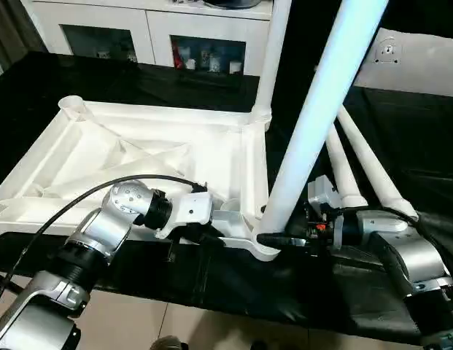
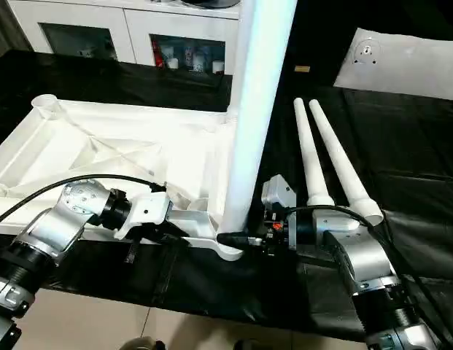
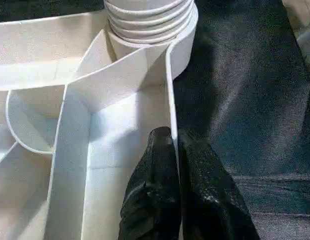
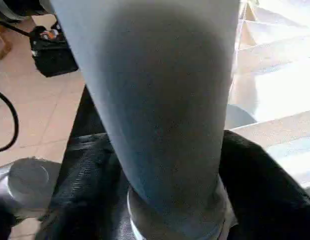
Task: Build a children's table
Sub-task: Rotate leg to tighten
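White leg (image 1: 314, 124), between right hand (image 1: 273, 239) fingers

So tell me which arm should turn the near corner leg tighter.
Probably the right. Its gripper sits at the base of that leg, fingers either side, while the left gripper is pinched on the tabletop's rim, steadying it.

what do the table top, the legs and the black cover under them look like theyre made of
Table top: looks like molded white plastic, semi-gloss, judging by the thin ribs and walls on its underside.
Legs, such as the two lying loose: likely the same smooth white plastic, one seamless tapered tube with ridged rings at the base.
Black cover: seems woven fabric or fabric-backed sheet, matte, with fine weave and soft wrinkles.
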Controlling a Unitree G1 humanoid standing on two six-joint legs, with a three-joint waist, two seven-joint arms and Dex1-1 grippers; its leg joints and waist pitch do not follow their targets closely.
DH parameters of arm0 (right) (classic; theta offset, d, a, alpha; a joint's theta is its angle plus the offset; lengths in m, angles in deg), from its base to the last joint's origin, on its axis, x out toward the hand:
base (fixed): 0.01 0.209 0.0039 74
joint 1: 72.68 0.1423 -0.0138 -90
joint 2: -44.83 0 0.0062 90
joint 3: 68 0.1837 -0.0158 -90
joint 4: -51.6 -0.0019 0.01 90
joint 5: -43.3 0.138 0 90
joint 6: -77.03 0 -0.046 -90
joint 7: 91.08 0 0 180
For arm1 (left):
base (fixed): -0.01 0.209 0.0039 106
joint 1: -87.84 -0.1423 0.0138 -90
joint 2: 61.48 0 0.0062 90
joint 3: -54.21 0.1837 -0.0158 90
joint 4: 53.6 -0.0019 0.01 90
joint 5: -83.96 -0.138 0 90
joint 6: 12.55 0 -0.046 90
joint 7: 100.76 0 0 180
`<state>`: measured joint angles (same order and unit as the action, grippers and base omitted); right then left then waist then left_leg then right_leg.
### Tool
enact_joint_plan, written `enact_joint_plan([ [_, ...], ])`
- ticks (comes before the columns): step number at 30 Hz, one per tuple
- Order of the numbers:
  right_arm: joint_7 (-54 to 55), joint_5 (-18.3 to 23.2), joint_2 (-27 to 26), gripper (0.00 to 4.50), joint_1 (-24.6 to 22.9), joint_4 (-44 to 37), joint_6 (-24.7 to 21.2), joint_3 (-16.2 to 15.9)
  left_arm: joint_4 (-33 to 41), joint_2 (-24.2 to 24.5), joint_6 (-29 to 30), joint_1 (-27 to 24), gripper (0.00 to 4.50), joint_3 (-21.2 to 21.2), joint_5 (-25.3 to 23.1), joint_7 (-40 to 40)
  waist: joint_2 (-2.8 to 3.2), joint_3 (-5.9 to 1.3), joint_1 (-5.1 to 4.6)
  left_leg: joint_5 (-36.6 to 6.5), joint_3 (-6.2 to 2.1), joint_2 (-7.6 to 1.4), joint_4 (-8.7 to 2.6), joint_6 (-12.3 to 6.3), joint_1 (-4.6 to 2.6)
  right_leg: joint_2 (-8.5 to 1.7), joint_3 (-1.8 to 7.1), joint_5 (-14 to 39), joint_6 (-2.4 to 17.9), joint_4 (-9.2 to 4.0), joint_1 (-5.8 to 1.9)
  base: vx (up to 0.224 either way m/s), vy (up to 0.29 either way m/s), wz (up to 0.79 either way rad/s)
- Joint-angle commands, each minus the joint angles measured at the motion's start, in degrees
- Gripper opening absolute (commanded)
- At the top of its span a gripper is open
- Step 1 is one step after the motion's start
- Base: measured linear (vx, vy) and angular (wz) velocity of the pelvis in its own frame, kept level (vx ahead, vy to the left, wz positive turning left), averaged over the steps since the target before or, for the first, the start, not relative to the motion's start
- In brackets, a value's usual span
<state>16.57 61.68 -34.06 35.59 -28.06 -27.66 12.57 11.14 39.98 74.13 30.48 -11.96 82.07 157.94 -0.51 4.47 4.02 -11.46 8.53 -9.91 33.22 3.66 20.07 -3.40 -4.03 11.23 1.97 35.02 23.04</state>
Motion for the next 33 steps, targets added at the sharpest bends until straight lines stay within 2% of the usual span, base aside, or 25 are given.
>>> enact_joint_plan([
  [1,-2.1,0.6,1.1,2.60,0.8,0.1,-0.6,-0.7,-1.1,0.2,-1.2,0.0,0.00,3.7,-2.1,3.0,-0.74,-3.88,0.01,-3.3,0.07,-2.86,-2.99,-5.85,0.47,-4.81,3.22,7.2,12.5,-3.94,-3.94,0.000,0.000,0.00],
  [8,-2.6,0.7,1.1,2.10,0.2,-0.4,-1.0,-1.2,-1.7,0.1,-1.6,0.0,0.00,3.4,-2.4,2.6,-0.78,-3.85,0.46,-3.4,0.07,-2.98,-3.05,-5.56,0.33,-4.79,3.19,7.4,12.3,-3.93,-3.79,0.000,0.000,0.00],
  [10,-2.7,0.6,1.1,2.07,0.0,-0.5,-0.9,-1.3,-2.0,0.2,-1.8,0.0,0.00,3.4,-2.5,2.4,-0.64,-3.81,0.52,-3.7,0.05,-3.03,-3.11,-5.32,0.25,-4.80,3.20,7.7,12.3,-3.99,-3.71,0.000,0.000,0.00],
  [15,-2.7,0.7,1.0,2.03,-0.7,-1.3,-1.1,-1.6,-2.7,0.1,-2.0,0.2,0.00,3.3,-2.9,1.6,-0.73,-3.86,0.61,-3.9,0.07,-3.00,-3.11,-5.05,0.26,-4.75,3.22,7.1,12.2,-3.97,-3.79,0.000,0.000,0.00],
  [18,-1.7,1.2,0.6,2.03,-2.9,-3.6,-1.7,-1.5,-3.3,-0.4,-0.9,0.2,0.00,2.7,-3.3,-0.8,-0.76,-3.83,0.74,-4.0,0.08,-3.05,-3.13,-4.99,0.21,-4.74,3.25,7.1,12.2,-3.99,-3.76,0.000,0.000,0.00],
  [19,-1.3,1.3,0.4,2.02,-3.5,-4.2,-1.7,-1.6,-3.4,-0.6,-0.5,0.2,0.00,2.4,-3.3,-1.5,0.16,-3.82,0.99,-4.3,-0.03,-3.10,-3.14,-4.78,0.09,-4.84,3.26,7.2,12.3,-3.97,-3.64,0.000,0.000,0.00],
  [20,-1.3,1.3,0.4,2.02,-3.5,-4.2,-1.7,-1.6,-3.4,-0.6,-0.5,0.2,0.00,2.4,-3.3,-1.5,0.16,-3.82,0.99,-4.3,-0.03,-3.10,-3.14,-4.78,0.09,-4.84,3.26,7.2,12.3,-3.97,-3.64,0.000,0.000,0.00],
  [21,0.2,1.3,-0.3,2.02,-4.8,-5.4,-1.8,-1.5,-3.5,-1.1,1.2,0.2,0.00,1.7,-3.2,-3.3,-0.42,-3.80,0.92,-5.0,-0.01,-3.09,-3.26,-4.53,0.08,-4.74,3.24,7.4,12.2,-4.14,-3.76,0.000,0.000,0.00],
  [22,0.2,1.3,-0.3,2.02,-4.8,-5.4,-1.8,-1.5,-3.5,-1.1,1.2,0.2,0.00,1.7,-3.2,-3.3,-0.42,-3.76,0.92,-5.0,0.05,-3.08,-3.27,-4.49,0.05,-4.73,3.28,7.7,12.1,-4.19,-3.70,0.000,0.000,0.00],
  [23,1.6,1.4,-1.1,2.02,-5.8,-6.1,-1.8,-1.3,-3.5,-1.6,2.7,0.2,0.00,1.1,-3.1,-4.9,0.18,-3.79,1.01,-5.9,-0.06,-2.99,-3.28,-4.08,0.00,-4.87,3.23,9.2,12.0,-4.33,-3.74,0.000,0.000,0.00],
  [25,6.9,0.6,-3.7,2.00,-7.9,-6.9,-1.7,-0.5,-2.8,-3.3,6.8,-0.1,0.00,-1.0,-1.7,-8.3,-0.19,-3.46,0.91,-8.2,0.05,-3.03,-3.55,-3.14,-0.23,-4.93,3.29,13.7,11.0,-5.02,-3.52,0.000,0.000,0.00],
  [26,9.5,0.0,-5.0,2.00,-8.4,-6.6,-1.4,-0.1,-2.1,-4.3,8.7,-0.3,0.00,-1.9,-1.0,-10.0,0.24,-3.33,0.93,-9.0,-0.02,-3.09,-3.66,-2.65,-0.30,-5.05,3.25,15.8,10.8,-5.18,-3.44,0.000,0.000,0.00],
  [27,12.7,-1.1,-6.5,2.00,-8.8,-6.0,-1.0,0.4,-1.4,-5.4,10.8,-0.5,0.00,-2.9,-0.4,-12.0,0.02,-2.89,0.54,-11.9,-0.10,-2.90,-3.96,-1.82,-0.28,-4.95,3.05,21.8,9.2,-5.87,-3.37,0.000,0.000,0.00],
  [28,14.9,-1.9,-7.6,2.00,-8.8,-5.4,-0.6,0.7,-1.0,-6.1,12.1,-0.5,0.00,-3.4,-0.2,-13.3,0.05,-2.73,0.44,-13.5,-0.22,-2.90,-4.08,-1.28,-0.52,-5.02,2.97,25.1,8.4,-6.10,-3.21,0.000,0.000,0.00],
  [29,17.3,-2.9,-8.7,1.99,-8.7,-4.7,-0.2,0.9,-0.5,-6.8,13.3,-0.5,0.00,-3.8,-0.1,-14.7,0.07,-2.41,0.19,-16.6,-0.33,-2.60,-4.11,-0.64,-1.18,-4.97,2.76,31.9,6.3,-6.96,-2.68,0.000,0.000,0.00],
  [30,21.4,-3.7,-10.9,1.98,-8.4,-3.7,-0.3,1.6,0.0,-8.6,15.8,-0.4,0.00,-4.9,0.5,-17.4,-0.16,-2.49,-0.11,-17.8,-0.61,-2.39,-4.10,-0.35,-1.20,-5.21,2.64,36.2,4.3,-7.51,-2.83,-0.052,0.014,-0.04],
  [31,24.5,-4.2,-12.7,1.98,-8.1,-2.8,-0.4,2.2,0.4,-10.2,17.5,-0.2,0.00,-5.7,0.8,-19.8,-0.04,-2.47,-0.34,-17.8,-0.68,-2.50,-4.22,-0.07,-1.09,-5.27,2.64,36.6,4.0,-7.52,-2.82,-0.052,0.014,-0.04],
  [33,31.2,-5.3,-16.7,1.97,-6.8,-0.7,-0.1,3.2,1.3,-14.1,21.4,0.3,0.00,-7.6,1.6,-25.3,-0.18,-2.91,-1.41,-17.3,-1.04,-2.64,-4.43,0.02,-0.68,-5.18,2.26,33.4,4.5,-7.35,-3.07,0.000,0.000,0.00],
])
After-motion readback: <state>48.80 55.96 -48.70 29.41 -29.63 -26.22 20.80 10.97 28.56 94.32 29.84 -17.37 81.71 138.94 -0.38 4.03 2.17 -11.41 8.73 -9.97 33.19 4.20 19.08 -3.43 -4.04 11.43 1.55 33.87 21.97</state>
